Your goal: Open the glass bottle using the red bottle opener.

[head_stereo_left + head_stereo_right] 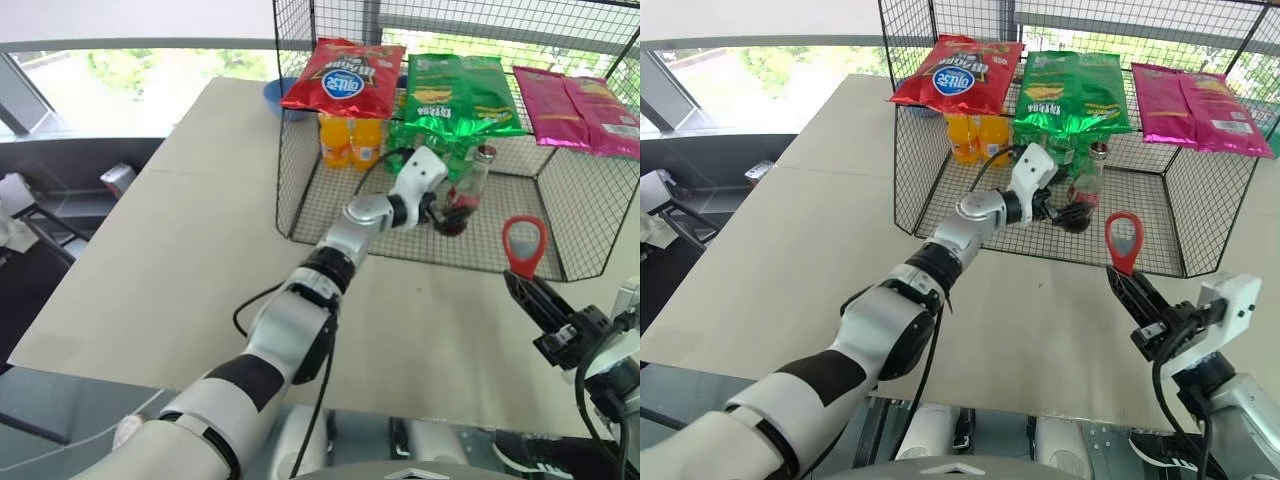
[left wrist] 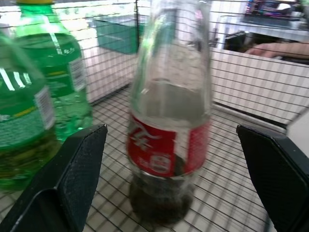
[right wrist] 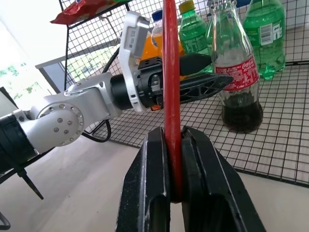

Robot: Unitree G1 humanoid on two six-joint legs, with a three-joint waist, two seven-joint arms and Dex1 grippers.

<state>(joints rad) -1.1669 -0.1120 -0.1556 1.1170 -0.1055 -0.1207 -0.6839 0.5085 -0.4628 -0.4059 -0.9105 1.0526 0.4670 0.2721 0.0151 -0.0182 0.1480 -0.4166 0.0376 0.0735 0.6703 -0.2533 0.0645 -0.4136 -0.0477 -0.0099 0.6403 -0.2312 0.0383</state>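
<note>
R gripper (image 1: 1130, 290): nearest; fingers pressed together, pinching the red bottle opener (image 1: 1123, 238) by its short handle, loop head up. Held above the table (image 1: 180, 250), just outside the wire basket (image 1: 560, 190).
Opener look: small, flat, red, rounded open loop; seen edge-on in R wrist view, clamped between the black fingers.
L gripper (image 2: 183, 179): reached into the basket, fingers spread wide, one each side of the glass bottle (image 2: 169, 125); no contact visible yet.
Bottle: upright on basket's mesh floor, near its open front edge. Clear contoured glass, dark cola in lower part only, red label band, narrow neck, cap looks still on.
Behind: green bottles (image 2: 53, 72) just beside it, orange soda bottles (image 1: 350, 140) farther back; chip bags (image 1: 345, 75) on top of the basket.
Progress: opener in hand = done. Left, judging by this: grip bottle, bring opener to cap, pry off. Early-mid stage.
</note>
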